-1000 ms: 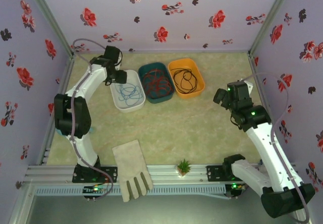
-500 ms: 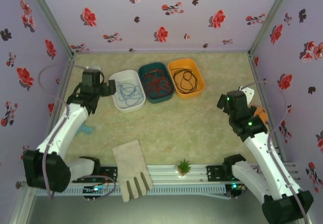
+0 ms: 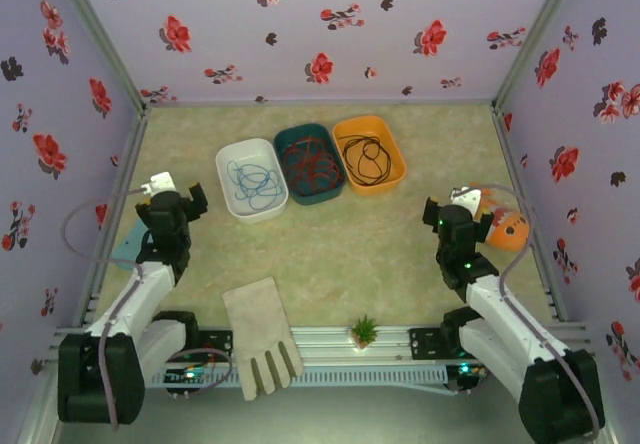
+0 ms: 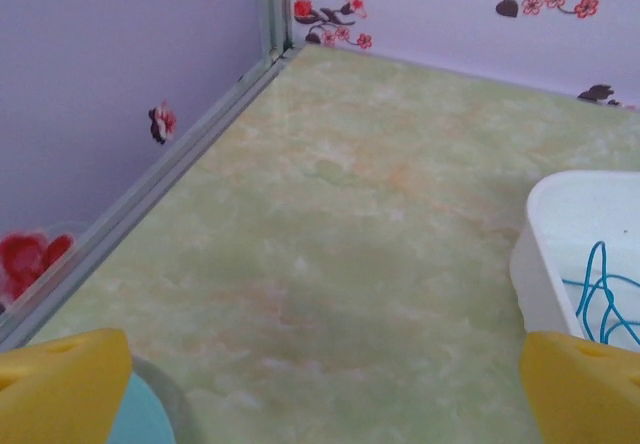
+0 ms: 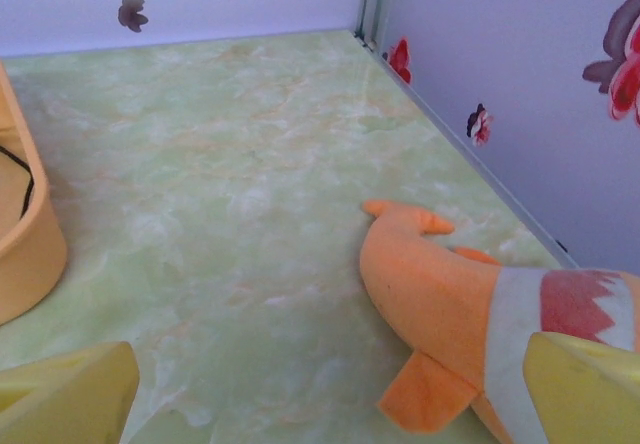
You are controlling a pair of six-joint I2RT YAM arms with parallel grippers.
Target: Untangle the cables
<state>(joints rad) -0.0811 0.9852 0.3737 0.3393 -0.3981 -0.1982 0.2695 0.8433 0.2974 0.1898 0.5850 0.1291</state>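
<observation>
Three bins stand in a row at the back. The white bin (image 3: 228, 154) holds the coiled blue cable (image 3: 252, 182), the teal bin (image 3: 283, 139) holds the red cable (image 3: 311, 161), and the orange bin (image 3: 398, 154) holds the black cable (image 3: 365, 155). My left gripper (image 3: 175, 202) hangs open near the left wall, well short of the white bin. In the left wrist view the left gripper (image 4: 320, 394) has bare floor between its yellow fingertips (image 4: 60, 384), with the white bin (image 4: 560, 234) and blue cable (image 4: 600, 294) at the right. My right gripper (image 3: 452, 219) (image 5: 325, 394) is open and empty.
An orange toy fish (image 3: 505, 229) (image 5: 450, 304) lies beside the right gripper by the right wall. A beige glove (image 3: 262, 334) and a small green plant (image 3: 364, 330) sit at the near edge. A light-blue object (image 3: 125, 244) lies by the left wall. The orange bin's wall (image 5: 25, 244) is left of the right gripper.
The left arm has drawn back from over the white bin to the near left, its jaws opening wider. The right arm has lowered its gripper beside the toy fish.
</observation>
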